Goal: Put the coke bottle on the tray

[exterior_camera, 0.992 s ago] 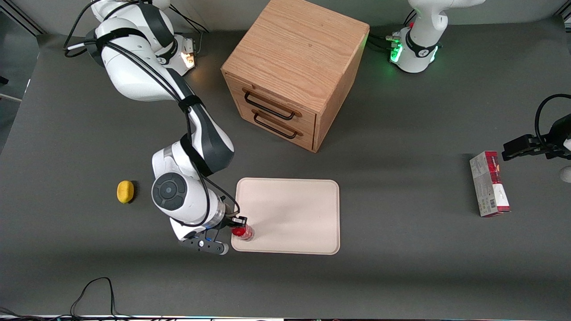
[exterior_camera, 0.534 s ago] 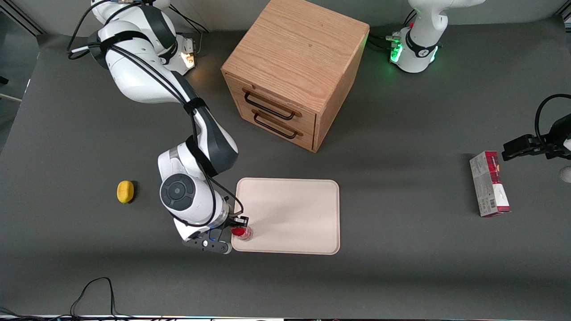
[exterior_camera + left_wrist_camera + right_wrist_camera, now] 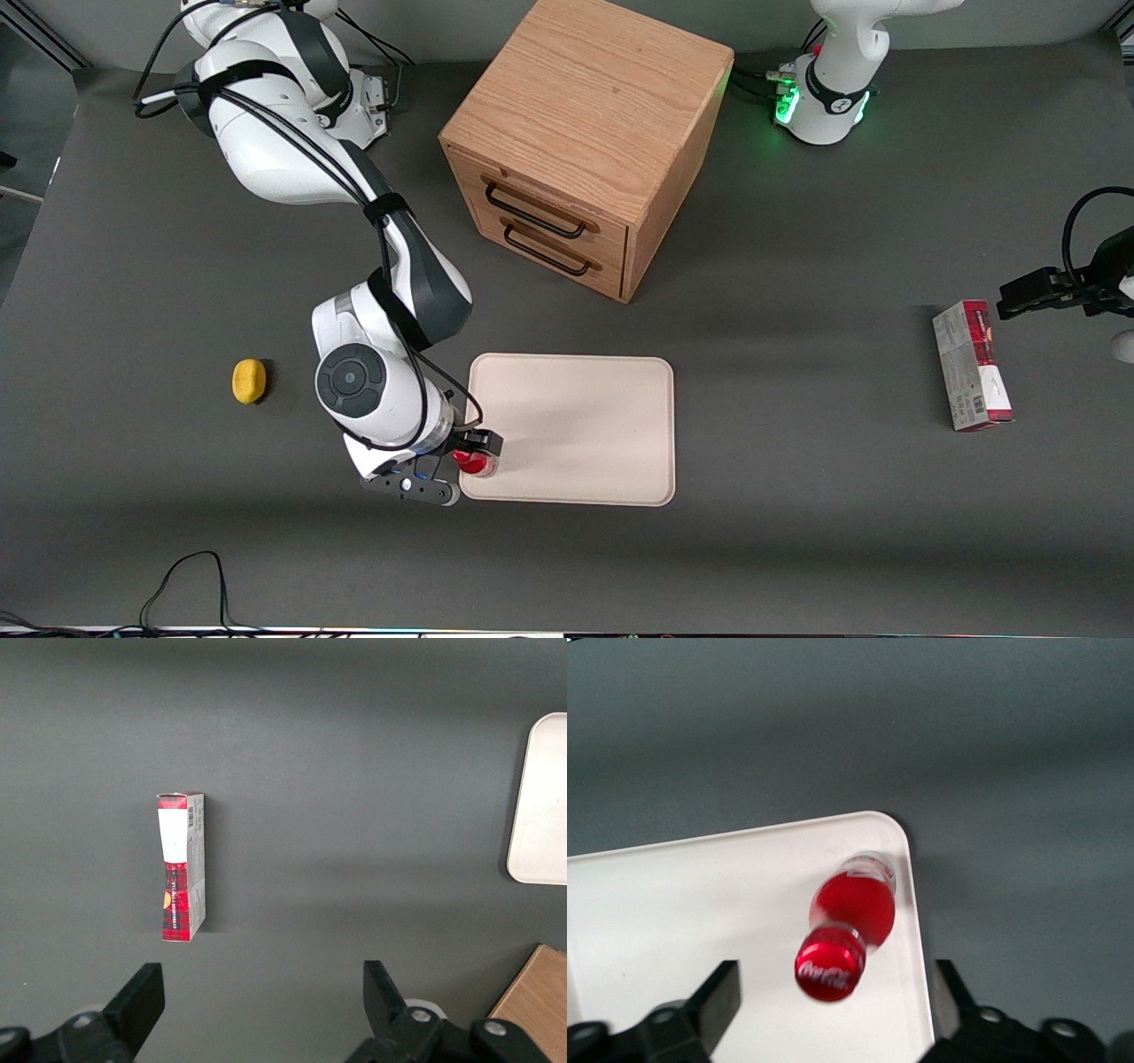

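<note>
The coke bottle (image 3: pixel 476 462) is a small red bottle with a red cap. It stands on the cream-white tray (image 3: pixel 585 425), in the corner toward the working arm's end and nearest the front camera. In the right wrist view the bottle (image 3: pixel 852 908) shows from above, close to the tray (image 3: pixel 700 904) rim, its cap leaning a little. My right gripper (image 3: pixel 472 454) hangs just above the bottle. It is open (image 3: pixel 833 1010), with both dark fingers (image 3: pixel 716 1003) wide apart and clear of the cap.
A wooden two-drawer cabinet (image 3: pixel 585 142) stands farther from the front camera than the tray. A yellow lemon (image 3: pixel 249 381) lies on the table toward the working arm's end. A red-and-grey carton (image 3: pixel 972 365) lies toward the parked arm's end and also shows in the left wrist view (image 3: pixel 182 868).
The right arm's wrist has stayed in place. The bottle stays in the same tray corner, still partly covered by the gripper.
</note>
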Robot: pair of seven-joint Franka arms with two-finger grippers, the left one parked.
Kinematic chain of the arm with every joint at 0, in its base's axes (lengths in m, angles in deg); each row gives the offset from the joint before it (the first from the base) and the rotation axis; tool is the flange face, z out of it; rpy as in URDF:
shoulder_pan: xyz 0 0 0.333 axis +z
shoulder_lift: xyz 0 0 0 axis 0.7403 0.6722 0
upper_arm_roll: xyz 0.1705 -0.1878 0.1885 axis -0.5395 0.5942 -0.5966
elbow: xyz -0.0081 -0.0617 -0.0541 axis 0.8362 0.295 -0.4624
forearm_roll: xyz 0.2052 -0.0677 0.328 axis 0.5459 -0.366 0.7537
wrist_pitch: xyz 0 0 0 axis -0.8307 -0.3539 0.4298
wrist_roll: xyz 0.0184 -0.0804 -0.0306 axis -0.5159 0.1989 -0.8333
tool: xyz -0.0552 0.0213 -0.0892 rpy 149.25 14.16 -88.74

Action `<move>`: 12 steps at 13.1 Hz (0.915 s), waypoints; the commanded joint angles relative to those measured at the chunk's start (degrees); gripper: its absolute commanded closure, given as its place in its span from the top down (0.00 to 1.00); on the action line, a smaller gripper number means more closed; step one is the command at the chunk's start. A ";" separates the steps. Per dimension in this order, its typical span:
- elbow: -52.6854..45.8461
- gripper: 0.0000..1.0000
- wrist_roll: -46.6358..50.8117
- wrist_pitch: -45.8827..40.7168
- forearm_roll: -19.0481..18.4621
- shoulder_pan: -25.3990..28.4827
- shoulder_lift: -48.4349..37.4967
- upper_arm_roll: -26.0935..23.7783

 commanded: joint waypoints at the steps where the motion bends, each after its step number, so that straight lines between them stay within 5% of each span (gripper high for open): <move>1: -1.74 1.00 1.60 -2.65 -1.67 0.81 0.22 0.55; 6: 4.37 1.00 -6.80 -14.49 -0.53 -3.14 -10.64 0.56; 12: 42.16 1.00 -29.14 -14.09 4.22 -13.78 -45.00 3.53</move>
